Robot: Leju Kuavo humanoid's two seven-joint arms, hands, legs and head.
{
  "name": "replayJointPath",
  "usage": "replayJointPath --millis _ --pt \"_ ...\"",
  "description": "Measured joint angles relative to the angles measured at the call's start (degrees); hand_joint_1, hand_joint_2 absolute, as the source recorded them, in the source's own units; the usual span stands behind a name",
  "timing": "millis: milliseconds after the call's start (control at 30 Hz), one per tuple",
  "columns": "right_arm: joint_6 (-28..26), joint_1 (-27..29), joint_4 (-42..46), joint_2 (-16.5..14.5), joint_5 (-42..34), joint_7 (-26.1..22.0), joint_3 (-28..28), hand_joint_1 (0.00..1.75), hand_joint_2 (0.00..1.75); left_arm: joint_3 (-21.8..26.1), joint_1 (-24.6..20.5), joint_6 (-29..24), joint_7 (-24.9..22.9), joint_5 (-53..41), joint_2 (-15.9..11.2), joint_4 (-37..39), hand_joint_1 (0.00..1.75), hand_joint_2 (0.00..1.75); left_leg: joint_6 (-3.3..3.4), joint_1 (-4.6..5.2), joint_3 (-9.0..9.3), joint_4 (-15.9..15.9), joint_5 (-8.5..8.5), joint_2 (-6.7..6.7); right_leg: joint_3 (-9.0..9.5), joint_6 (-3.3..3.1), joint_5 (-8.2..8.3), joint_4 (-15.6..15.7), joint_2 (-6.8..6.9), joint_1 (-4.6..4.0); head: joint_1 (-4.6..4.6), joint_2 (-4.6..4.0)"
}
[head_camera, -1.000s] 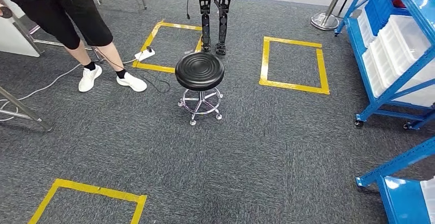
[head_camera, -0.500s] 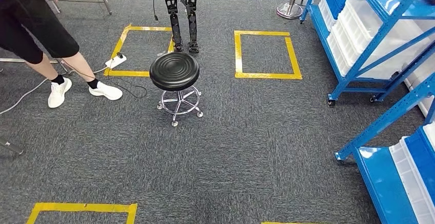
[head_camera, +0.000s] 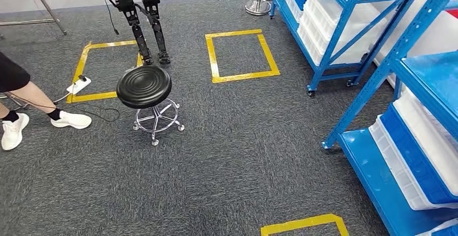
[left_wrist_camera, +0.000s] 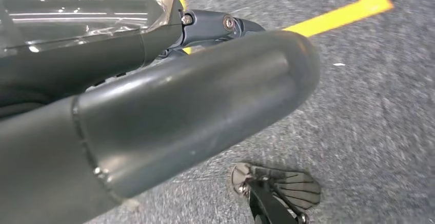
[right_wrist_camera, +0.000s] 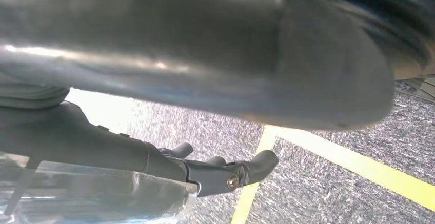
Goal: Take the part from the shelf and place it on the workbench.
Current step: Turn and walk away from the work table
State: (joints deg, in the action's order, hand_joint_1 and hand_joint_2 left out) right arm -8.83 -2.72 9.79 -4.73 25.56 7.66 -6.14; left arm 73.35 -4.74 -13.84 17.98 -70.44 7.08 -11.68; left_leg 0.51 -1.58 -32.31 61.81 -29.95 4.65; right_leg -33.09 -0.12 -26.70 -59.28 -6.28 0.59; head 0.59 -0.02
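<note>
both hands (left_wrist_camera: 154,111) hang at the sides during approach to the blue shelf (head_camera: 399,85), both open and empty; stool (head_camera: 144,86) stands well apart.

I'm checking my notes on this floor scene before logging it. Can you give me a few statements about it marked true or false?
1. The black stool stands on the carpet, outside the yellow tape squares. True.
2. The blue shelves are on the left of the head view. False: they stand on the right.
3. The person's shoes are white. True.
4. The stool lies tipped over. False: it stands upright on its chrome base.
5. The shelves hold white bins. True.
</note>
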Motion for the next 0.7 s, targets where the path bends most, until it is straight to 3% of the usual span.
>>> replayJointPath --millis 33,100,167,233,300,333,367,433,500,533,600,700 --pt "0.0 -0.04 0.0 -0.02 0.04 -0.03 0.0 0.0 0.0 0.0 0.0 -0.02 -0.03 0.0 0.0 0.0 0.0 0.0 0.23 0.16 0.34 -1.17 0.26 0.4 -0.38 0.36 0.04 -0.02 -0.66 -0.15 0.0 0.0" --pt "0.0 0.09 0.0 0.02 0.05 -0.07 0.0 0.0 0.0 0.0 -0.12 -0.06 -0.08 0.0 0.07 0.0 0.0 0.0 0.95 0.31 0.64 -1.87 0.55 -0.96 -0.97 1.09 0.19 -0.03 -1.62 -0.16 0.07 0.0" --pt "0.01 0.24 0.0 0.08 0.05 -0.09 0.0 0.0 0.0 0.0 -0.26 -0.07 -0.08 -0.01 0.17 0.01 0.0 0.0 1.8 0.27 0.91 -2.45 0.98 -2.48 -2.26 1.32 -0.87 -2.2 0.82 -0.21 0.22 0.0" --pt "0.02 0.16 0.0 0.09 0.07 -0.15 0.0 0.0 0.0 0.0 -0.17 -0.07 -0.11 -0.02 0.19 0.01 0.0 0.0 2.22 0.38 0.99 -2.69 1.1 -4.22 -5.45 1.03 -3.89 -8.39 4.36 -0.16 0.44 0.0" --pt "0.02 0.07 0.0 0.1 0.08 -0.21 0.0 0.0 0.0 0.0 -0.04 -0.06 -0.17 -0.02 0.15 0.0 0.0 0.0 2.33 0.54 0.93 -2.67 1.01 -6.08 -8.58 1.13 -6.26 -14.62 5.34 0.09 0.54 0.0" --pt "0.02 0.08 0.0 0.11 0.07 -0.23 0.0 0.0 0.0 0.0 -0.02 -0.05 -0.2 -0.02 0.15 0.0 0.0 0.0 2.3 0.56 0.92 -2.66 0.95 -6.91 -8.92 1.47 -6.31 -15.47 5.55 0.22 0.55 0.0" --pt "0.03 0.09 0.0 0.13 0.07 -0.24 0.0 0.0 0.0 0.0 -0.04 -0.04 -0.24 -0.02 0.15 0.0 0.0 0.0 2.2 0.54 0.97 -2.65 0.87 -7.69 -8.09 1.97 -5.53 -14.09 5.88 0.35 0.57 0.0" --pt "0.04 0.11 0.0 0.17 0.07 -0.25 0.0 0.0 0.0 0.0 -0.06 -0.01 -0.29 -0.07 0.18 0.0 0.0 0.0 1.81 0.5 1.26 -2.64 0.62 -8.99 -4.02 2.81 -2.98 -6.93 8.05 0.52 0.64 0.0" --pt "0.07 -0.01 0.0 0.14 0.06 -0.25 0.0 0.0 0.0 0.0 -0.02 0.01 -0.34 -0.11 0.19 0.0 0.0 0.0 1.08 0.78 1.66 -2.59 0.15 -10.19 -0.83 2.65 -1.18 -1.3 10.49 0.16 0.65 0.0" --pt "0.08 -0.03 0.0 0.1 0.05 -0.25 0.0 0.0 0.0 0.0 -0.05 0.01 -0.36 -0.11 0.18 0.0 0.0 0.0 0.73 0.92 1.89 -2.61 -0.03 -10.79 -0.38 2.29 -0.86 -0.35 10.92 -0.07 0.63 0.0" --pt "0.09 0.04 0.0 0.08 0.06 -0.26 0.0 0.0 0.0 0.0 -0.24 0.01 -0.38 -0.16 0.17 0.01 0.0 0.0 0.08 0.82 2.38 -2.73 -0.33 -11.83 -0.53 1.48 -0.56 -0.08 9.62 -0.08 0.46 0.0" --pt "0.09 0.12 0.0 0.09 0.08 -0.31 0.0 0.0 0.0 0.0 -0.43 0.01 -0.38 -0.27 0.16 0.01 0.0 0.0 -0.78 0.31 2.55 -1.82 -1.39 -9.89 -0.13 0.61 -0.32 0.32 8.15 0.64 0.31 0.0"
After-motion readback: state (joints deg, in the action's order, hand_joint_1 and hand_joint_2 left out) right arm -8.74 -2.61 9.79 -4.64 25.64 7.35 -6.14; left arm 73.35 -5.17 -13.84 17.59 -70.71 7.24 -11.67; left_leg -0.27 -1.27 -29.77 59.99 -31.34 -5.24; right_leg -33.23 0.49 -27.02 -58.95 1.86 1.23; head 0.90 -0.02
